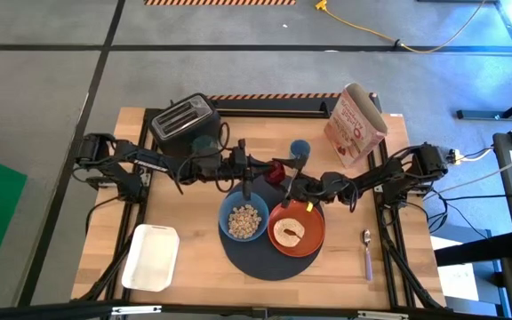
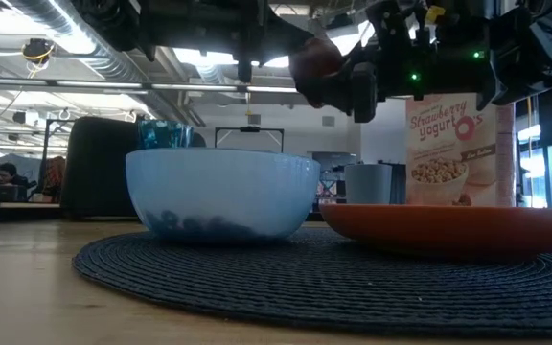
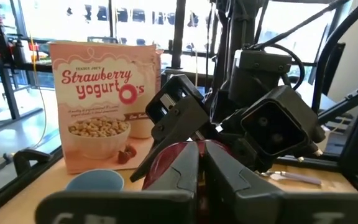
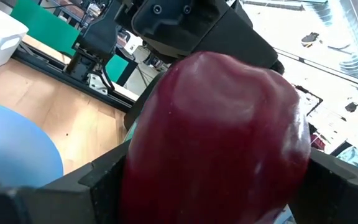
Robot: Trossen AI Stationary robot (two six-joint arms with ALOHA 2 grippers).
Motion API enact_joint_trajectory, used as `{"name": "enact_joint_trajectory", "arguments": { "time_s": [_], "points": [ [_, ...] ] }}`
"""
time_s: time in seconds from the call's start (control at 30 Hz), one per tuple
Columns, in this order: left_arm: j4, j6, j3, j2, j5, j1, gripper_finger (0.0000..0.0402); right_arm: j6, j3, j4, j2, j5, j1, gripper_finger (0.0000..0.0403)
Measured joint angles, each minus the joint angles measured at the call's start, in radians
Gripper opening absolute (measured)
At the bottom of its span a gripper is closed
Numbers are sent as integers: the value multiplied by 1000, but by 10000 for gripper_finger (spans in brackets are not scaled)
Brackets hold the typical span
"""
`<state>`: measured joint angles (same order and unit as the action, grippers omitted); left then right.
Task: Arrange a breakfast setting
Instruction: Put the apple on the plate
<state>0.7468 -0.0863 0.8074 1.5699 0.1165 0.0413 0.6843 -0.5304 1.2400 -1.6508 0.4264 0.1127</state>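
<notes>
A small dark-red fruit (image 1: 278, 171) hangs in the air above the mat's far edge, with my right gripper (image 1: 290, 185) shut on it. My left gripper (image 3: 201, 168) reaches in from the table's left, fingers shut, its tips right at the fruit (image 3: 166, 158). On the round dark mat (image 1: 256, 262) stand a blue bowl (image 1: 244, 220) of cereal and an orange plate (image 1: 314, 244) with round toasted bread (image 1: 289, 233). A teal glass (image 1: 300, 148) stands behind them. The purple-handled spoon (image 1: 367, 253) lies on the table to the right. My left gripper's shut tips stand against the fruit's side that faces the table's left, but whether they touch it I cannot tell. My right gripper pinches the fruit's two sides (image 4: 142, 168) between its two fingers (image 4: 98, 180), coming about level from the table's right. The fruit (image 2: 316, 57) is lifted clear, high above the bowl and plate.
A black toaster (image 1: 183, 120) stands at the far left and a red-and-white cereal box (image 1: 356, 123) at the far right. A white tray (image 1: 152, 258) lies at the near left. Bare wood shows along the near edge.
</notes>
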Motion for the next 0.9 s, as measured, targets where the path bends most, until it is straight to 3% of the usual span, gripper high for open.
{"name": "enact_joint_trajectory", "arguments": {
  "time_s": [0.27, 0.43, 0.5, 0.6, 0.9],
  "points": [
    [3, -16, 1, -1, 0, 0, 5, -2, 0, 10, 0, -38, -2, 323],
    [-94, -31, 39, -6, 12, -1, 4, -34, -3, -25, 4, 45, 0, 380],
    [-172, -41, 69, -11, 29, -3, 4, -77, -3, -90, 12, 102, -1, 393],
    [-271, -42, 122, -11, 31, -4, 4, -177, -3, -239, 49, 117, -2, 382],
    [-488, 30, 282, -13, 53, -44, 4, -473, -2, -657, 203, -25, -1, 376]
  ]
}}
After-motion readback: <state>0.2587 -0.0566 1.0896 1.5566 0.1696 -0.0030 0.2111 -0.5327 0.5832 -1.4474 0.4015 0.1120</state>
